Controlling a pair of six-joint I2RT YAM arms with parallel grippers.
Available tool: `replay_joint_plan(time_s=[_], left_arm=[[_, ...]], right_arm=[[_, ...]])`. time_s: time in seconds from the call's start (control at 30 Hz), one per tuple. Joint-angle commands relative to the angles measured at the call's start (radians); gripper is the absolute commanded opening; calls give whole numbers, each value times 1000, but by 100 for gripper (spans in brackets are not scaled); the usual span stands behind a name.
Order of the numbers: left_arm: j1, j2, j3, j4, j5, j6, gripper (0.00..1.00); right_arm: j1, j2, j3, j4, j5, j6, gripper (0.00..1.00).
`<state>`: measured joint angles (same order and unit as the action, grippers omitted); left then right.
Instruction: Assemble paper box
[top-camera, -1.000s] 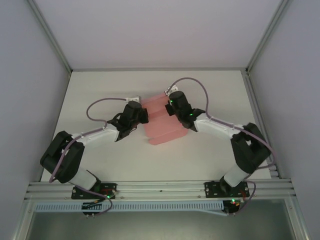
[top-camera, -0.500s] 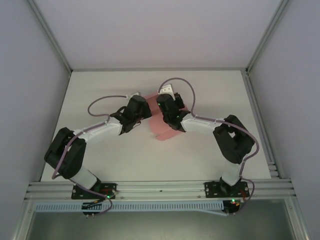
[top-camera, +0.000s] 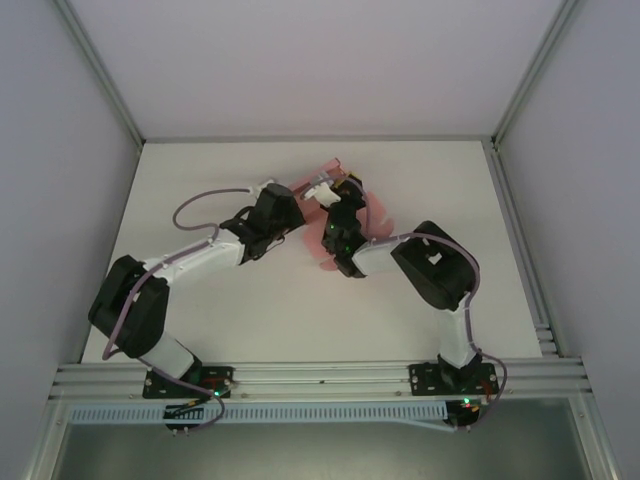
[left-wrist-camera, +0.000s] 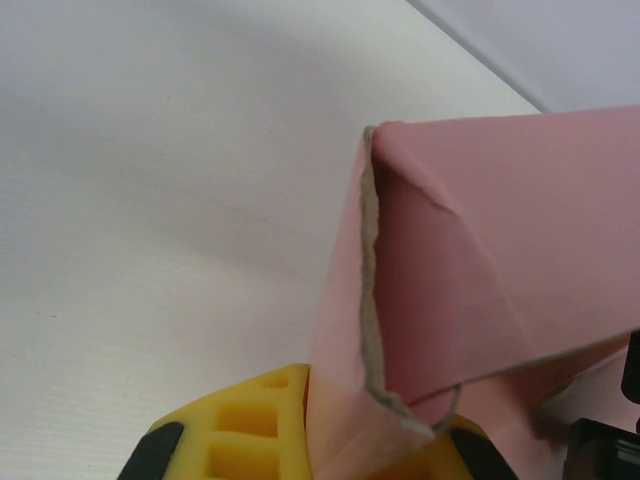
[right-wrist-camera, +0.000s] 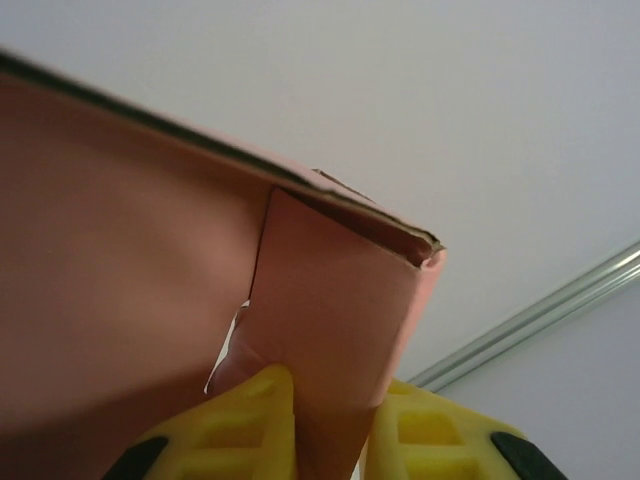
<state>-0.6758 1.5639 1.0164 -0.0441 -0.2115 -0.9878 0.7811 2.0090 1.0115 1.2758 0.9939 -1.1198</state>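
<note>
The paper box is pink card, partly folded, and is held up over the middle of the white table between both grippers. In the left wrist view its folded corner rises from my left gripper, whose yellow fingers are shut on the card's lower edge. My left gripper grips the box from the left. My right gripper reaches in from the near side. In the right wrist view my right gripper has a narrow side flap of the box between its yellow fingers, which are still part open around it.
The white table is enclosed by pale walls at the back and sides. An aluminium rail runs along the near edge by the arm bases. A frame rail shows past the box in the right wrist view.
The right arm has folded in and swung left, turning its gripper level. The partly folded pink box has been raised a little. The left gripper edged up.
</note>
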Motion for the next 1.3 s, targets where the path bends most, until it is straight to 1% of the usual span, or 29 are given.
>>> replay_joint_plan(time_s=[0.0,0.03,0.1,0.17,0.2,0.23,0.27,0.3,0.33,0.37,0.43,0.47,0.53,0.57,0.6,0.67,0.7,0.77,0.83,0.87,0.9,0.97,1.0,1.07,1.13,1.17,1.2,1.27], left_arm=[[76,-54,-99,-392,-230,-11,0],[73,-53,-90,-376,-222,3,0],[64,-46,-60,-359,-210,25,0],[58,-34,-36,-351,-206,47,0],[59,-32,-31,-348,-201,54,0],[58,-30,-30,-341,-193,56,0],[59,-31,-35,-330,-183,58,0],[58,-33,-40,-317,-172,60,0],[58,-36,-48,-295,-156,68,0],[59,-37,-53,-277,-144,72,0],[59,-39,-61,-230,-116,97,0],[59,-38,-61,-215,-104,104,0],[60,-28,-49,-186,-78,146,0],[60,-20,-39,-188,-74,151,0],[60,-14,-28,-187,-69,165,0],[60,3,-2,-185,-62,197,0],[61,10,7,-183,-59,213,0],[62,16,17,-165,-41,259,0],[67,21,29,-146,-16,354,0],[71,26,44,-151,-3,416,0],[78,36,70,-169,32,507,0],[86,65,138,-240,140,720,0],[88,81,183,-299,172,828,0],[91,111,264,-419,200,991,0],[90,140,343,-564,279,1202,0],[80,154,376,-633,278,1294,0],[58,174,415,-701,222,1375,0],[16,213,477,-793,82,1479,0]], right_arm=[[-141,-24,28,206,527,-208,19],[-130,-28,35,135,526,-166,20],[-116,-42,38,-51,503,-24,21],[-110,-80,39,-298,476,191,22],[-107,-112,43,-484,440,345,24],[-106,-159,74,-794,363,600,27],[-116,-201,128,-1128,225,888,30],[-144,-240,160,-1333,29,1094,33],[-178,-286,128,-1346,-167,1177,36],[-194,-326,73,-1283,-292,1190,39],[-207,-389,-9,-1188,-509,1186,50],[-208,-410,-29,-1170,-614,1175,52],[-208,-459,-60,-1155,-835,1144,69],[-212,-484,-75,-1145,-945,1139,74],[-216,-510,-89,-1144,-1047,1118,84],[-217,-570,-113,-1129,-1123,1157,98],[-222,-601,-126,-1129,-1175,1160,100],[-226,-672,-157,-1114,-1192,1193,100],[-236,-753,-194,-1101,-1208,1233,100],[-242,-791,-213,-1096,-1195,1264,100],[-255,-829,-228,-1105,-1179,1308,100],[-292,-882,-236,-1174,-1171,1378,100],[-314,-901,-232,-1235,-1165,1413,100],[-348,-925,-221,-1353,-1155,1443,100],[-373,-945,-215,-1462,-1146,1444,100],[-380,-955,-218,-1500,-1132,1440,100],[-386,-969,-228,-1530,-1112,1432,100],[-397,-997,-252,-1562,-1079,1431,100]])
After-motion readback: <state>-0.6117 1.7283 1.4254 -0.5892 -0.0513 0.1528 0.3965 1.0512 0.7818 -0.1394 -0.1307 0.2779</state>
